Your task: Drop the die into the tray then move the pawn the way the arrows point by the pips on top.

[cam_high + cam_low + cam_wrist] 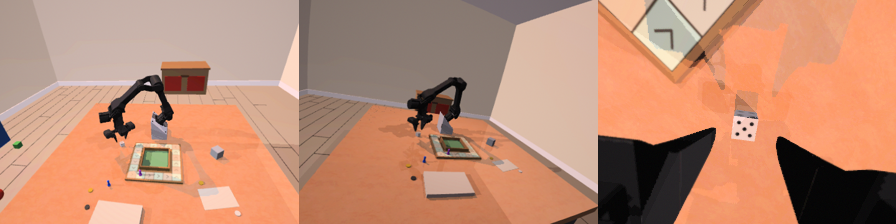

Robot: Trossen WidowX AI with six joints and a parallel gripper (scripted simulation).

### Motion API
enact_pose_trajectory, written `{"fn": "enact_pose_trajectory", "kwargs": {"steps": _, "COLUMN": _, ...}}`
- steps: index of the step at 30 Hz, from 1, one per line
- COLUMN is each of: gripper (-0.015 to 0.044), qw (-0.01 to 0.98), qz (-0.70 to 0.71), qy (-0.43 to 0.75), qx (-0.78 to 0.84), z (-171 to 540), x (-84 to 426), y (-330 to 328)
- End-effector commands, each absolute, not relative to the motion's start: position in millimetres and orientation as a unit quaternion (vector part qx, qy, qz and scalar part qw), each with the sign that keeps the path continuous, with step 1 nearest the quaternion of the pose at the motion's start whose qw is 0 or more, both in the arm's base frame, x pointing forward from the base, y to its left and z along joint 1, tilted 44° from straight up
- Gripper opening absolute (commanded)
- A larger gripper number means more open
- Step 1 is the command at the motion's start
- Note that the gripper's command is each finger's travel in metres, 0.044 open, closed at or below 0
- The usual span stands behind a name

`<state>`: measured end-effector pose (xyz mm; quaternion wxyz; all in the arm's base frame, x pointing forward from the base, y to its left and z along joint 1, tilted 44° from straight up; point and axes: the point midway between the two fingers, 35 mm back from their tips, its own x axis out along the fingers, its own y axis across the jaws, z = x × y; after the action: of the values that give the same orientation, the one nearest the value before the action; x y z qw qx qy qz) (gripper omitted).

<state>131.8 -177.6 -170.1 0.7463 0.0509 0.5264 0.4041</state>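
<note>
A white die [122,144] [418,134] [744,128] lies on the table just left of the board, five pips on its top face. My gripper [121,139] [419,129] [746,136] is open and points down above the die, which shows between the fingertips in the wrist view, not touched. The board [154,179] [458,157] [674,75] has a ring of arrowed squares around a green-floored dice tray [155,168] [458,149]. The tray is empty. A purple pawn [140,173] [448,152] stands on the board's front row, near the front left corner.
A blue pawn [108,183] [424,160], a yellow disc [90,190] [408,165] and a dark disc [87,207] [413,178] lie front left. A pale slab [116,214] [448,183] is at the front. A grey cube [217,152] [491,142] and a white sheet [218,198] [505,165] are right.
</note>
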Motion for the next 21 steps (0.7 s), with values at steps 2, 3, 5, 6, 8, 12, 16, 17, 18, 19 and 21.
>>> {"fn": "enact_pose_trajectory", "kwargs": {"steps": 2, "gripper": 0.0275, "qw": 0.746, "qz": 0.405, "qy": 0.525, "qx": 0.055, "z": -175.5, "x": 132.4, "y": -170.3}}
{"fn": "enact_pose_trajectory", "kwargs": {"steps": 3, "gripper": 0.0275, "qw": 0.746, "qz": 0.405, "qy": 0.525, "qx": 0.055, "z": -176.7, "x": 132.6, "y": -169.2}}
{"fn": "enact_pose_trajectory", "kwargs": {"steps": 5, "gripper": 0.0275, "qw": 0.746, "qz": 0.405, "qy": 0.525, "qx": 0.055, "z": -179.1, "x": 133.0, "y": -167.1}}
{"fn": "enact_pose_trajectory", "kwargs": {"steps": 6, "gripper": 0.0275, "qw": 0.746, "qz": 0.405, "qy": 0.525, "qx": 0.055, "z": -180.3, "x": 133.2, "y": -166.0}}
{"fn": "enact_pose_trajectory", "kwargs": {"steps": 8, "gripper": 0.0275, "qw": 0.746, "qz": 0.405, "qy": 0.525, "qx": 0.055, "z": -182.7, "x": 133.6, "y": -163.8}}
{"fn": "enact_pose_trajectory", "kwargs": {"steps": 12, "gripper": 0.0275, "qw": 0.747, "qz": 0.405, "qy": 0.525, "qx": 0.055, "z": -187.4, "x": 134.3, "y": -159.4}}
{"fn": "enact_pose_trajectory", "kwargs": {"steps": 16, "gripper": 0.0275, "qw": 0.747, "qz": 0.405, "qy": 0.525, "qx": 0.055, "z": -191.7, "x": 134.8, "y": -155.2}}
{"fn": "enact_pose_trajectory", "kwargs": {"steps": 17, "gripper": 0.0275, "qw": 0.747, "qz": 0.405, "qy": 0.525, "qx": 0.055, "z": -192.3, "x": 134.9, "y": -154.7}}
{"fn": "enact_pose_trajectory", "kwargs": {"steps": 18, "gripper": 0.0275, "qw": 0.747, "qz": 0.405, "qy": 0.525, "qx": 0.055, "z": -192.5, "x": 134.9, "y": -154.5}}
{"fn": "enact_pose_trajectory", "kwargs": {"steps": 19, "gripper": 0.0249, "qw": 0.747, "qz": 0.405, "qy": 0.525, "qx": 0.055, "z": -192.5, "x": 134.9, "y": -154.5}}
{"fn": "enact_pose_trajectory", "kwargs": {"steps": 21, "gripper": 0.0196, "qw": 0.747, "qz": 0.405, "qy": 0.525, "qx": 0.055, "z": -192.5, "x": 134.9, "y": -154.5}}
